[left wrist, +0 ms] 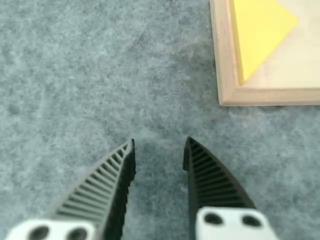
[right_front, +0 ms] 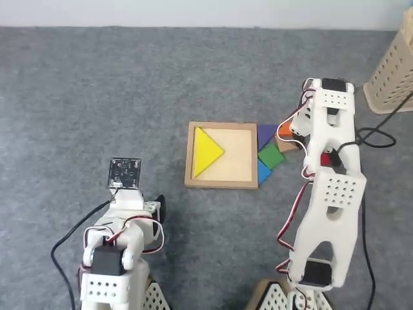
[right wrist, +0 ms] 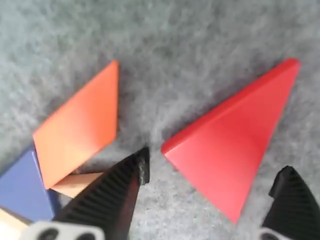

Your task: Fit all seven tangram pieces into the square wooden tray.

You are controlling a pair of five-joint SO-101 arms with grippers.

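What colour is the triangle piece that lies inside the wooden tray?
Yellow. The triangle shows best in the high view.

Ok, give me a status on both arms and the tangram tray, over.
Left gripper open, low over the carpet near the wooden tray. Right gripper open, fingers straddling the red triangle, orange piece beside one finger. Yellow triangle in the tray.

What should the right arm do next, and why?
Probably lower the right gripper straight down and close on the red triangle. Its jaws are open with that triangle lying between them, apart from the orange piece. The tray holds just the yellow triangle so far, so there looks to be room.
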